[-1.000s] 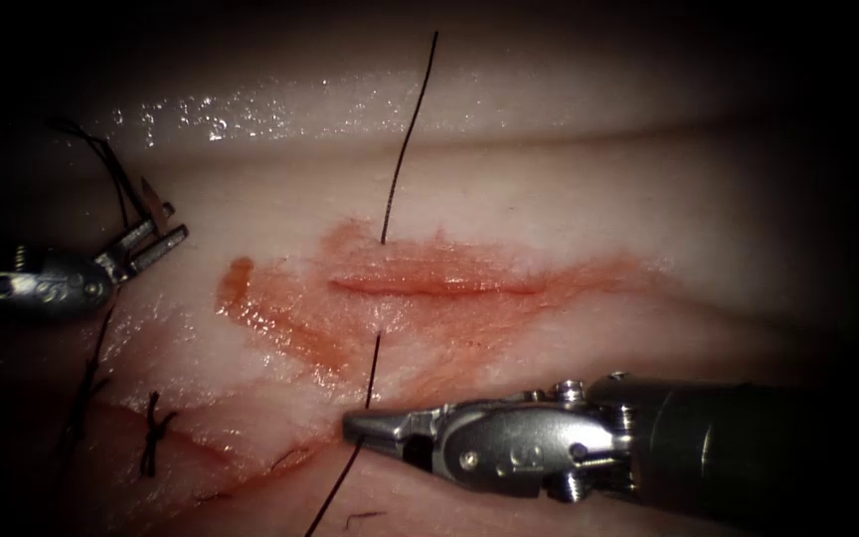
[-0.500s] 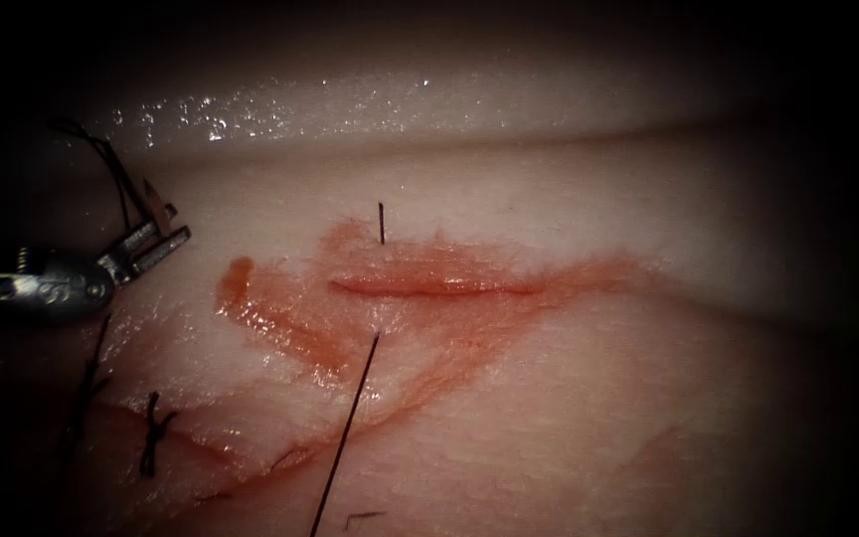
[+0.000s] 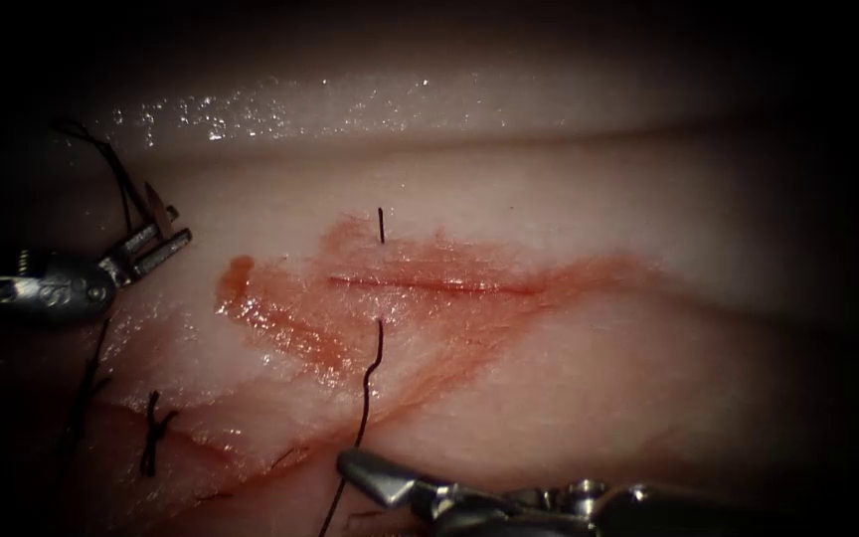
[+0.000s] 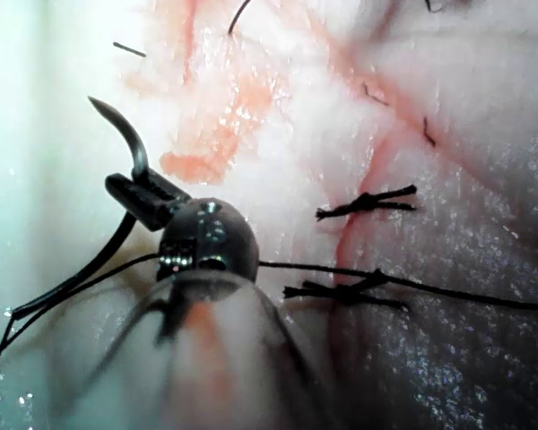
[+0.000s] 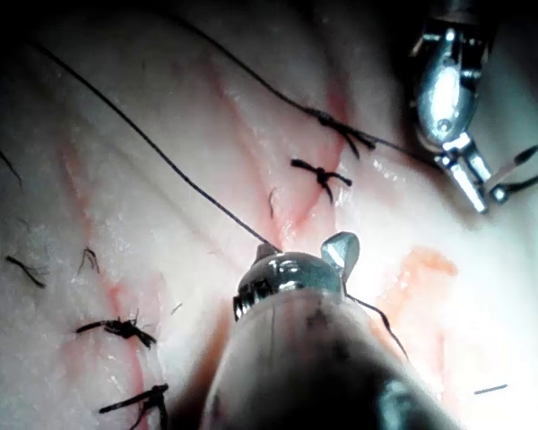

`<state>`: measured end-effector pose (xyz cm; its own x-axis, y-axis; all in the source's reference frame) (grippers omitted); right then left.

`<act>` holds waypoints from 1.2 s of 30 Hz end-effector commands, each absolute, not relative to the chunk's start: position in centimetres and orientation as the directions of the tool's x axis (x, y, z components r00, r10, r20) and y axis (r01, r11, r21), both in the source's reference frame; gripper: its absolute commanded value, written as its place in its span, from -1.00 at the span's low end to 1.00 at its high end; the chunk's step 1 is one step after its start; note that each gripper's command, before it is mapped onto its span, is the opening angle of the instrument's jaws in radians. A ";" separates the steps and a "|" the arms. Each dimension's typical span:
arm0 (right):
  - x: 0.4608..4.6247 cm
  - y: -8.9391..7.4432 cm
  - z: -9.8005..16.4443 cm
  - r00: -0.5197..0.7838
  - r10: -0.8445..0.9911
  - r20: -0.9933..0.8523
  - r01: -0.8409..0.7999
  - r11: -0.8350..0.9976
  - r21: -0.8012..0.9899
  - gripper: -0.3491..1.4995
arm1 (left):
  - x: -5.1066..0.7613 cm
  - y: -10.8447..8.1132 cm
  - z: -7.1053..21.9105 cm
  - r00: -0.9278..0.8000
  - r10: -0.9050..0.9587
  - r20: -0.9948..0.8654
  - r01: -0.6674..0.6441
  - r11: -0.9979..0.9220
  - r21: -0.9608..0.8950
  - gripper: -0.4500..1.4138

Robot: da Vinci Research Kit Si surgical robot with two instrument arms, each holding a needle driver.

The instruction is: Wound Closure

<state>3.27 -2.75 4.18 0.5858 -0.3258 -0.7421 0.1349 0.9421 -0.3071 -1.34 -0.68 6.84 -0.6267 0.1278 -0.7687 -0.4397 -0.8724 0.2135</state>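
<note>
The cut (image 3: pixel 439 285) runs across the tissue (image 3: pixel 589 209), ringed by red fluid (image 3: pixel 280 328). Far left of it, clear of the tissue, my left tool (image 3: pixel 180 223) is shut on the curved needle (image 3: pixel 156 202). It grips about a third back from the point (image 4: pixel 134 148). Thread (image 3: pixel 365 398) comes out of the tissue just below the cut and runs slack toward the bottom edge. A short thread end (image 3: pixel 381 226) stands above the cut. My right tool (image 3: pixel 350 462) lies low beside that thread, jaws open (image 5: pixel 332 255), holding nothing.
Tied stitches with cut ends (image 3: pixel 154 433) sit on an older closed line at the lower left (image 4: pixel 368 202) (image 5: pixel 321 175). Thread trails from the needle behind the left tool (image 4: pixel 36 300). A wet, shiny ridge (image 3: pixel 280 109) borders the tissue at the back.
The right tool, shut on the thread a second ago, drew it down until only a short end remained above the cut. It left view still pulling, returned lower, and let go; the thread is slack.
</note>
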 end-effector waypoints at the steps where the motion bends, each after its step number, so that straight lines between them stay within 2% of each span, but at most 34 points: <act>1: 3.23 -2.6 4.2 0.614 -0.344 -0.710 0.142 0.933 -0.330 0.98 | -1.39 -0.7 6.9 -0.626 0.128 -0.769 -0.440 -0.872 0.213 -1.00; 4: 3.10 -2.4 4.2 0.689 -0.366 -0.625 0.154 0.917 -0.368 0.95 | -1.40 -0.7 6.9 -0.626 0.128 -0.769 -0.440 -0.872 0.213 -1.00; 7: 3.09 -2.2 4.3 0.714 -0.333 -0.616 0.134 0.928 -0.347 0.85 | -1.41 -0.7 6.9 -0.625 0.126 -0.770 -0.439 -0.873 0.213 -1.00; 11: 3.15 -2.0 4.6 0.726 -0.140 -0.674 -0.013 0.976 -0.217 0.38 | -1.42 -0.7 6.9 -0.626 0.125 -0.770 -0.437 -0.874 0.213 -1.00; 13: 3.20 -1.8 4.7 0.724 -0.059 -0.687 -0.079 0.983 -0.168 0.38 | -1.42 -0.7 6.9 -0.627 0.126 -0.769 -0.435 -0.875 0.212 -1.00; 15: 3.24 -1.7 4.9 0.716 0.072 -0.695 -0.187 0.978 -0.091 0.67 | -1.42 -0.7 6.9 -0.627 0.125 -0.769 -0.435 -0.875 0.212 -1.00; 16: 3.27 -1.6 5.1 0.673 0.205 -0.710 -0.284 0.959 0.008 0.67 | -1.42 -0.7 6.9 -0.627 0.125 -0.769 -0.435 -0.875 0.212 -1.00; 17: 3.27 -1.6 5.1 0.673 0.205 -0.710 -0.284 0.959 0.008 0.67 | -1.42 -0.7 6.9 -0.627 0.125 -0.769 -0.435 -0.875 0.212 -1.00; 18: 3.27 -1.5 5.2 0.640 0.264 -0.722 -0.316 0.946 0.066 0.53 | -1.42 -0.7 6.9 -0.627 0.125 -0.769 -0.435 -0.875 0.212 -1.00; 19: 3.26 -1.5 5.4 0.587 0.342 -0.734 -0.351 0.924 0.150 0.27 | -1.42 -0.7 6.9 -0.627 0.125 -0.769 -0.435 -0.875 0.212 -1.00; 20: 3.25 -1.4 5.5 0.547 0.392 -0.740 -0.370 0.906 0.206 0.11 | -1.42 -0.7 6.9 -0.627 0.125 -0.769 -0.435 -0.875 0.213 -1.00; 22: 3.23 -1.3 5.6 0.459 0.486 -0.744 -0.430 0.854 0.292 0.04 | -1.42 -0.7 6.9 -0.627 0.125 -0.769 -0.435 -0.875 0.213 -1.00; 27: 3.19 -1.2 6.1 0.253 0.658 -0.709 -0.489 0.719 0.493 0.15 | -1.42 -0.7 6.9 -0.627 0.125 -0.769 -0.435 -0.875 0.213 -1.00; 28: 3.20 -1.2 6.2 0.209 0.689 -0.694 -0.490 0.688 0.536 0.38 | -1.42 -0.7 6.9 -0.627 0.125 -0.769 -0.435 -0.875 0.213 -1.00; 30: 3.20 -1.2 6.4 0.160 0.722 -0.673 -0.458 0.658 0.598 0.24 | -1.42 -0.7 6.9 -0.627 0.125 -0.769 -0.435 -0.875 0.213 -1.00; 36: 3.22 -1.2 6.8 0.096 0.756 -0.648 -0.445 0.615 0.651 0.38 | -1.42 -0.7 6.9 -0.627 0.125 -0.769 -0.435 -0.875 0.213 -1.00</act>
